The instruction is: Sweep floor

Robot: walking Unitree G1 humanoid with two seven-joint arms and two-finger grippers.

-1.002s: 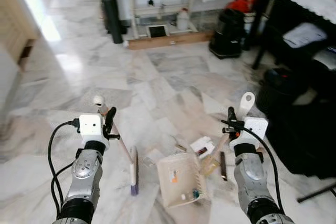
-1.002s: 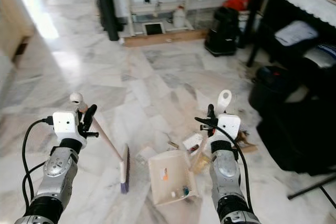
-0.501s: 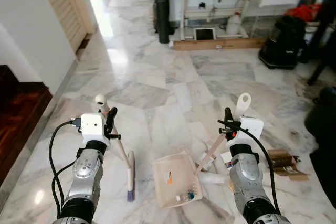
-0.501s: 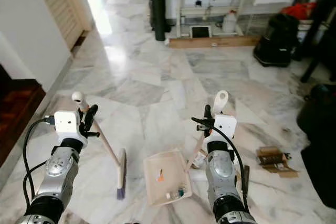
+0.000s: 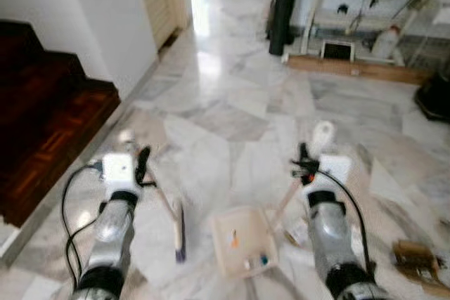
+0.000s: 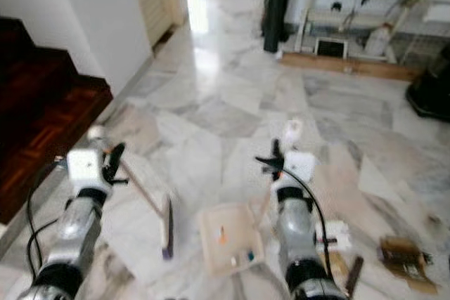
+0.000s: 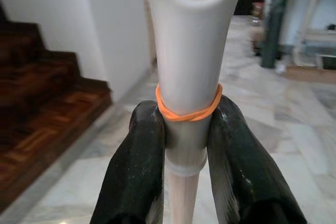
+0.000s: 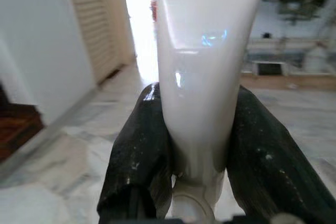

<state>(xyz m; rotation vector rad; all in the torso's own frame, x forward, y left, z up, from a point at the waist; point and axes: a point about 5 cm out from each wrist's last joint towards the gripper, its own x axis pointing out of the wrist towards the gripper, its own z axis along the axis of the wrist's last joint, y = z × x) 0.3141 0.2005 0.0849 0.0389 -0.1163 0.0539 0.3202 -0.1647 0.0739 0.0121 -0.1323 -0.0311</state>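
The left gripper point(image 7: 184, 145) clamps the long pale broom handle point(image 7: 186, 77) and the right gripper point(image 8: 197, 145) pinches the cream plastic dustpan's point(image 5: 242, 240) handle as the robot turns left.

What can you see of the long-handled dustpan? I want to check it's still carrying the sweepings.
The cream plastic dustpan sits low over the marble floor, tray roughly level, with a few small bits of debris inside, orange and bluish. A thin pale handle slants up from its back edge to a broad white grip, which the right gripper clamps between its black fingers. The picture is blurred, so finer detail is unclear.

one broom point(image 5: 178, 224), one dustpan point(image 5: 242, 242), two tools point(image 7: 185, 145) point(image 8: 195, 153)
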